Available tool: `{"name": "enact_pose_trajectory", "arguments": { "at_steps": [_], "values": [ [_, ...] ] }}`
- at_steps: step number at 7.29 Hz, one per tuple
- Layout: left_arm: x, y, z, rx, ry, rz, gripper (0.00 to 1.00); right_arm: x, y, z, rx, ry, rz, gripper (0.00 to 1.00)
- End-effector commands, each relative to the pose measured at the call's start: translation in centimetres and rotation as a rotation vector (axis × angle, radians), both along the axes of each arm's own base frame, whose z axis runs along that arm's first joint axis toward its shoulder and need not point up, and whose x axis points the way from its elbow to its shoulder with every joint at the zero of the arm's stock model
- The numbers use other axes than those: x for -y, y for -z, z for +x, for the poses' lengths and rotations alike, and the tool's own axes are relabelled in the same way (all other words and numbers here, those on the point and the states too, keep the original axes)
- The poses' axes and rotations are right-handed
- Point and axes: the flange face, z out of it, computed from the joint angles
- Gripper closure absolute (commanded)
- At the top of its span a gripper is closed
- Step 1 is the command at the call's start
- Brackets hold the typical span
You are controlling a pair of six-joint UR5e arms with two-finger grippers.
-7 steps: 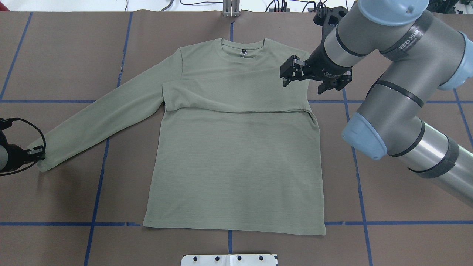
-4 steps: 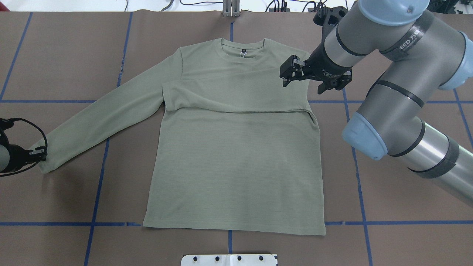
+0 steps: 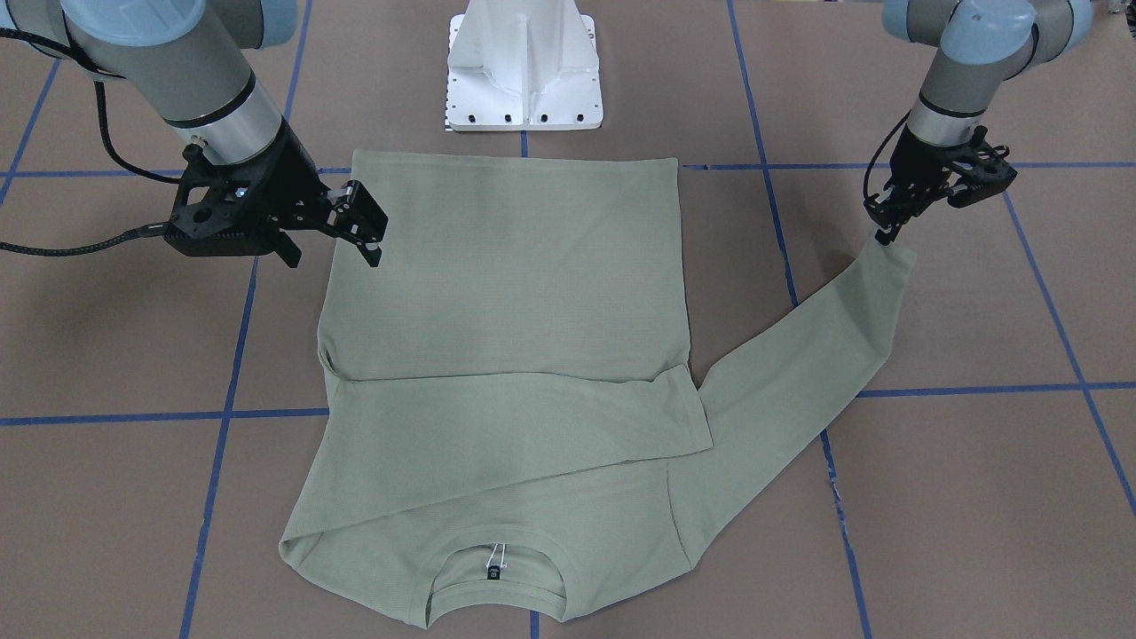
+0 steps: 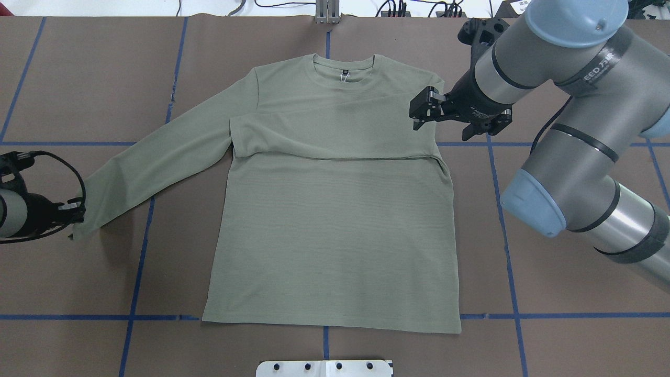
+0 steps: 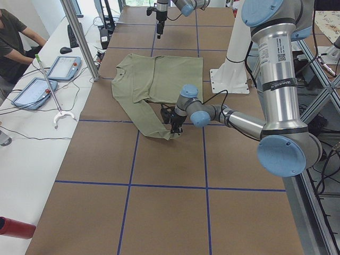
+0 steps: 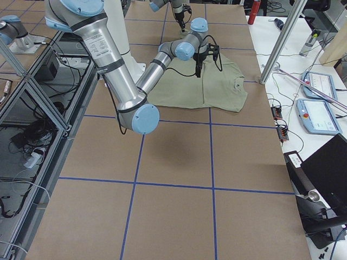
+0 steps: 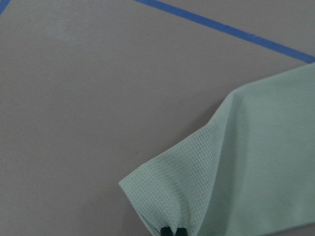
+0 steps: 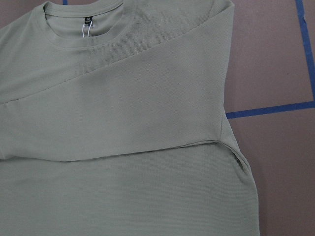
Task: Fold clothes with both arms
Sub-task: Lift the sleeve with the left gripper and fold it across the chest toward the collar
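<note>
The clothes are one sage-green long-sleeved shirt [image 4: 335,235] lying flat on the brown table, neckline and black label [image 3: 493,572] on the far side from the robot. One sleeve is folded across the chest [image 8: 123,113]. The other sleeve stretches out toward my left arm. My left gripper [image 4: 73,210] is shut on that sleeve's cuff [image 7: 162,201], which it holds slightly raised off the table [image 3: 887,253]. My right gripper [image 4: 441,130] is open and holds nothing; it hovers over the shirt's edge by the folded shoulder [image 3: 327,241].
The white pedestal base [image 3: 524,71] stands at the shirt's hem side. Blue tape lines [image 4: 141,251] grid the table. In the exterior left view, a side table carries teach pendants [image 5: 53,66] with a person sitting nearby, and a metal post [image 5: 79,37] rises at its edge.
My left gripper has carried the cuff inward toward the shirt's body, so the sleeve is shorter and bent. My right gripper has shifted a little outward, toward the shirt's edge.
</note>
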Motion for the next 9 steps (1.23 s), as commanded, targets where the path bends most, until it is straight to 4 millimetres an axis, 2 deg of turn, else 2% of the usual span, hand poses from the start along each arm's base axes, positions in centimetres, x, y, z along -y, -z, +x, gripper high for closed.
{"name": "enact_pose_trajectory", "arguments": {
  "at_steps": [1,2,3,4,5,7,8,9],
  "values": [
    [4.4,9.5,5.8,0.01,-0.006,-0.013,1.0,-0.8,-2.2,0.9,-0.02,-0.003,-0.022,0.0],
    [7.4,14.6,9.8,0.028,-0.008,-0.03,1.0,-1.4,-3.2,1.4,-0.028,-0.004,-0.03,0.0],
    [8.7,18.6,11.5,0.042,-0.009,-0.043,1.0,-1.8,-3.8,1.8,-0.034,-0.007,-0.033,0.0],
    [9.5,20.2,11.2,0.017,-0.009,-0.049,1.0,-2.2,-4.6,2.0,-0.042,-0.005,-0.042,0.0],
    [11.8,23.3,10.4,-0.046,-0.006,-0.058,1.0,-2.9,-6.2,2.8,-0.056,-0.005,-0.057,0.0],
    [15.8,30.7,11.6,-0.193,0.077,-0.11,1.0,-4.5,-8.4,4.4,-0.074,-0.005,-0.078,0.0],
    [17.2,31.7,10.3,-0.277,0.153,-0.13,1.0,-4.7,-8.7,4.6,-0.077,-0.005,-0.084,0.0],
    [18.3,32.1,10.8,-0.359,0.205,-0.164,1.0,-4.7,-9.2,4.6,-0.084,-0.007,-0.09,0.0]
  ]
}}
